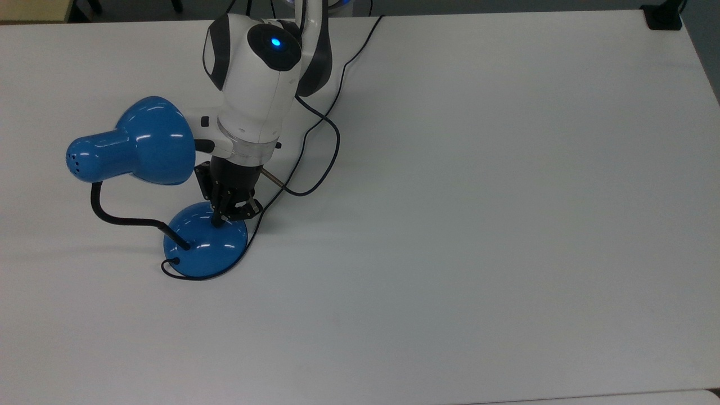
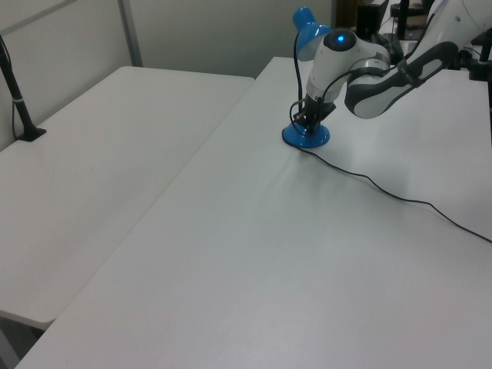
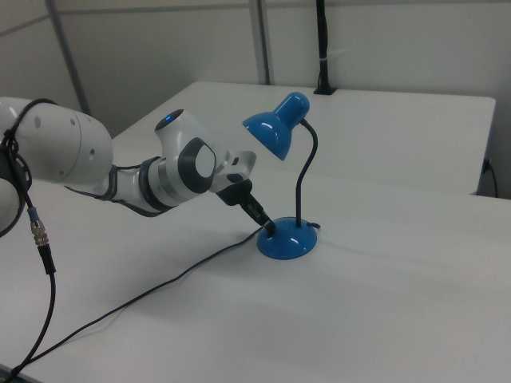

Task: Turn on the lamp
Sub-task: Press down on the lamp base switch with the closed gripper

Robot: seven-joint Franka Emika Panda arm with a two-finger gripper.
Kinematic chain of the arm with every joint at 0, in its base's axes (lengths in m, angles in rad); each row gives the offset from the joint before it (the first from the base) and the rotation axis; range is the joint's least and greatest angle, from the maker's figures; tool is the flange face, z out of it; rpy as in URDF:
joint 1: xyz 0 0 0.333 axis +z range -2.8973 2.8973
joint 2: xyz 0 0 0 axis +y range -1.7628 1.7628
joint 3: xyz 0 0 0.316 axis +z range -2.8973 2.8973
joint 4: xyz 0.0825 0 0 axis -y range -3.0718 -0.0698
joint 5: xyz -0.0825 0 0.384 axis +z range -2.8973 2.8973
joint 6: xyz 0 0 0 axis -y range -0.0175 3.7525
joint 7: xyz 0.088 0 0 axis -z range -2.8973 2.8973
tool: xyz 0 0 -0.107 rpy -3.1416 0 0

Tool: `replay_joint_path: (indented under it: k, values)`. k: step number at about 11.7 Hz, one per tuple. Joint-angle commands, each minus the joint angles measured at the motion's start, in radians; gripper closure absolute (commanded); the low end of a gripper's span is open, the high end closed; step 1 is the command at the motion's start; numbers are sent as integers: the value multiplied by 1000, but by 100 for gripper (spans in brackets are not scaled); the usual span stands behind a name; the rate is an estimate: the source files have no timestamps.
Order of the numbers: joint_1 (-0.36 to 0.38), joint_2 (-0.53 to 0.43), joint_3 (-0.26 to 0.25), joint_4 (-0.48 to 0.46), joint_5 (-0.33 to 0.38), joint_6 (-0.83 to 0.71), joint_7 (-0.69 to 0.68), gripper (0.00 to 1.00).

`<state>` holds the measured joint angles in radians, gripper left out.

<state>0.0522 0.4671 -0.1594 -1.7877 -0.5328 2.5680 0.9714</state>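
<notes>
The glossy blue lamp stands at the top view's left, its bell-shaped shade (image 1: 149, 140) held over the table by a black bent neck (image 1: 112, 216). Its round domed base (image 1: 205, 247) sits below the shade. My gripper (image 1: 216, 221) is shut, and its tip touches the top of the base where the small black switch lies, covering it. In the right view the gripper (image 3: 270, 227) slants down onto the base (image 3: 287, 239) from the right view's left. No glow shows under the shade (image 3: 275, 128). In the left view the gripper (image 2: 301, 123) meets the base (image 2: 307, 137).
The lamp's thin black cord (image 2: 400, 196) trails across the white table (image 1: 478, 225). A cable from my arm (image 1: 332, 129) loops beside the wrist. A black mount (image 1: 664, 17) sits at the far corner. A second table (image 2: 77, 154) with a black post (image 2: 15, 92) adjoins.
</notes>
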Motion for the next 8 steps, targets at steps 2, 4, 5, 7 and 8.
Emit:
replay_joint_path:
  k: [2,4,5,7,8]
  values:
    - [-6,15,0,13,-30,30,32,100]
    - [-17,24,0,13,-30,70,32,100]
    - [-18,34,0,13,-35,73,32,100]
    - [-23,41,-2,13,-42,92,32,100]
    - [-23,39,0,13,-42,93,32,100]
